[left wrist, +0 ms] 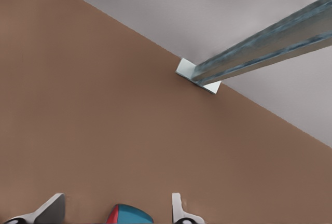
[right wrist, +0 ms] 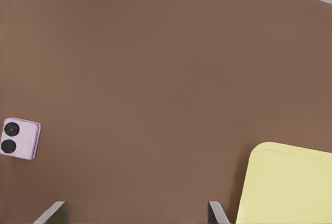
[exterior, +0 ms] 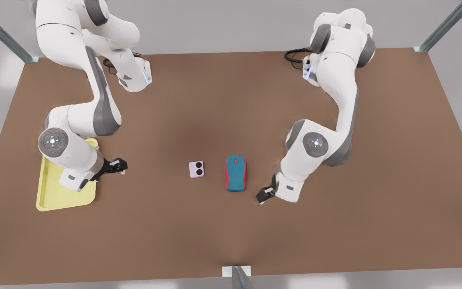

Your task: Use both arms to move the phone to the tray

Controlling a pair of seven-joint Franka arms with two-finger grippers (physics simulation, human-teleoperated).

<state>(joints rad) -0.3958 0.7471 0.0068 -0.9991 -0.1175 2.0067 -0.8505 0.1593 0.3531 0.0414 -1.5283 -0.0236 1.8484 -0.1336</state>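
Observation:
The pale pink phone (exterior: 196, 169) lies flat at mid-table, its two black circles facing up; the right wrist view shows this phone (right wrist: 19, 138) too. The pale yellow tray (exterior: 66, 196) rests at the front view's left, and one corner of the tray (right wrist: 290, 182) appears in the right wrist view. My right gripper (exterior: 120, 165) hovers by the tray's inner edge, open and empty, with fingers (right wrist: 215, 212) spread. My left gripper (exterior: 264, 195) hangs at the front view's right beside the mouse, open, its fingers (left wrist: 178, 207) apart with nothing held.
A teal-and-red computer mouse (exterior: 236, 173) lies just right of the phone in the front view, and the mouse (left wrist: 128, 214) peeks between the left fingers. A metal frame post (left wrist: 259, 42) rises from the table's near edge (exterior: 237, 273). Bare brown tabletop lies between phone and tray.

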